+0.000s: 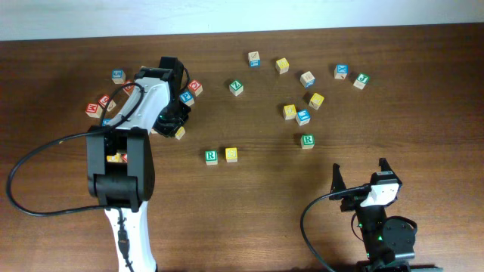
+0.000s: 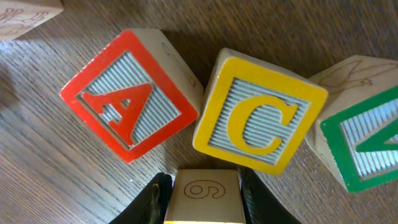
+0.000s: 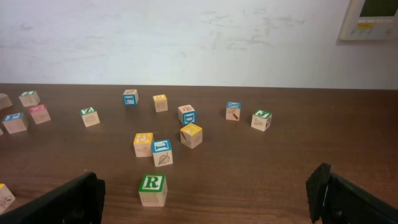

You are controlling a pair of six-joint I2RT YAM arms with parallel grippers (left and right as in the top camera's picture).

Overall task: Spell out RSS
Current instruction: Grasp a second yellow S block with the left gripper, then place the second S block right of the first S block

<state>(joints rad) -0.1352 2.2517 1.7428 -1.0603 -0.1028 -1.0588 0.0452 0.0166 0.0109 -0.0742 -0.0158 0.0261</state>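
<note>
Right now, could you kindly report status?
Left end effector grips yellow-edged cube; right end effector open. R cube, S cube adjacent. A cube, C cube crowd it.

On my left wrist feed I read a red A on the red-bordered cube, a yellow C on the yellow-bordered cube, and an outlined 6 or 9 on the numbered cube. The right wrist feed shows a green R on the green-bordered cube.

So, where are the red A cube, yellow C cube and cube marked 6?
red A cube (image 2: pixel 129 94): left wrist view, letter face.
yellow C cube (image 2: pixel 260 116): left wrist view, letter face.
cube marked 6 (image 2: pixel 205 190): left wrist view, numeral side.
</note>
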